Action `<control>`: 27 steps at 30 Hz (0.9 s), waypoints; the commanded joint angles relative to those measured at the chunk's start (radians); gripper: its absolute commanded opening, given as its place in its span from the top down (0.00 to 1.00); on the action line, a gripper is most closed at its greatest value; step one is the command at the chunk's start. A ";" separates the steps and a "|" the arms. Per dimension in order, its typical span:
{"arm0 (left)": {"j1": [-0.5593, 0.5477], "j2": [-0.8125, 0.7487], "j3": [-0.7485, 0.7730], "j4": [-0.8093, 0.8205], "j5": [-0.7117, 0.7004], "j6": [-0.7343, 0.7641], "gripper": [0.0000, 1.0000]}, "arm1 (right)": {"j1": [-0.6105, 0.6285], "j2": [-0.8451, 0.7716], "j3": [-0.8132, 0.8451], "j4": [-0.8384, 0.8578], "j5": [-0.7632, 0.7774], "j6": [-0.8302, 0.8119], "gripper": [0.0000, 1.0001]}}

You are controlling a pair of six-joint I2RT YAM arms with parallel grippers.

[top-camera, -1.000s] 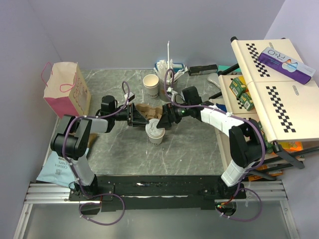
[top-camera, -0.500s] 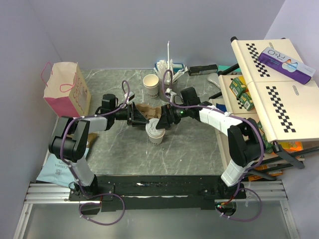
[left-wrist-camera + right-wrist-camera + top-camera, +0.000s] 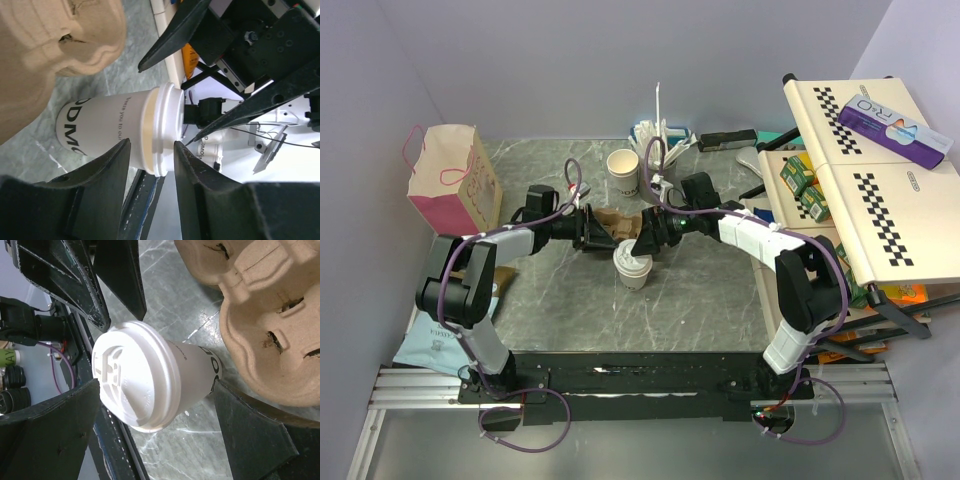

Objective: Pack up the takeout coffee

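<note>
Near the middle of the top view, a small off-white paper cup (image 3: 633, 274) stands upright on the grey marbled table (image 3: 710, 300), and a round white plastic lid (image 3: 630, 260) sits closed on its top. Just above it in the frame lies a brown moulded cardboard tray (image 3: 612, 222); the cup hollows that the right wrist view shows are empty. From the left, the left gripper (image 3: 150, 149) points at the cup with its fingers spread, and the lid rim shows beyond the gap between them. From the right, the right gripper (image 3: 156, 383) has its fingers wide apart on both sides of the cup, not touching it. Higher in the top view stands a second paper cup (image 3: 623, 168), open on top, and at the left edge a pink paper bag (image 3: 450, 178).
</note>
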 commanded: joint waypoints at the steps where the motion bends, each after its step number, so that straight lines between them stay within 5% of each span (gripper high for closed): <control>1: 0.003 -0.041 0.034 -0.064 -0.028 0.075 0.54 | 0.011 0.026 0.049 -0.006 0.002 0.003 0.01; 27: -0.045 -0.031 0.068 -0.124 -0.063 0.164 0.53 | 0.011 -0.001 0.027 -0.076 0.021 -0.063 0.05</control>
